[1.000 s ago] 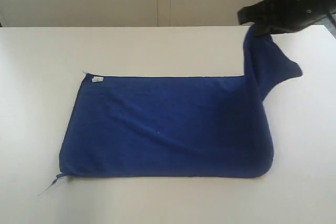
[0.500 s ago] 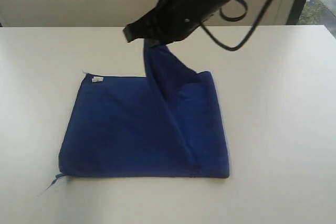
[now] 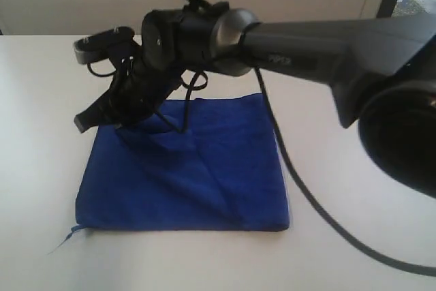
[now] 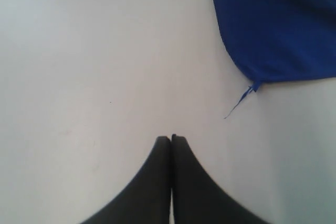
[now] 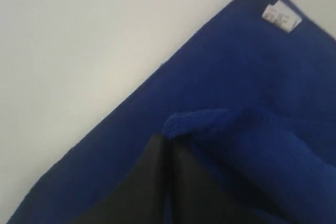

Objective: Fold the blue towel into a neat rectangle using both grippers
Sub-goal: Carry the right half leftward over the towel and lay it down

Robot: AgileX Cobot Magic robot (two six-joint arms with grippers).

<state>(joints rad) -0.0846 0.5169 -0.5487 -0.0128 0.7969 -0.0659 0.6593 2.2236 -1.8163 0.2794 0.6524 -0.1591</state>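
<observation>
My right claw [image 3: 92,119] is pressed together on a corner of the blue towel [image 3: 204,175]. The towel lies doubled over on itself around the middle of the table [image 3: 41,168], a little toward its left edge. I hold the pinched corner low over the towel's far-left part, near the white tag [image 5: 282,17] but short of it. The release worries me. If I part my jaws here, the upper layer would probably land shy of the tagged corner and askew, because a slanting ridge runs through it toward the towel's near-right corner and the cloth is not drawn flat. Pulling further to even the edges could drag the lower layer along, since nothing pins it. My left claw [image 4: 171,139] is pressed together on nothing, over bare table off the towel's near-left corner, close to the loose thread [image 4: 239,100] trailing there. The black cable [image 3: 306,195] hanging from my right arm crosses the towel's right edge and drops toward the table's near edge. I cannot tell whether it touches the cloth, but a swing of the arm might nudge the fold. Only my own arm crowds the tagged corner.
</observation>
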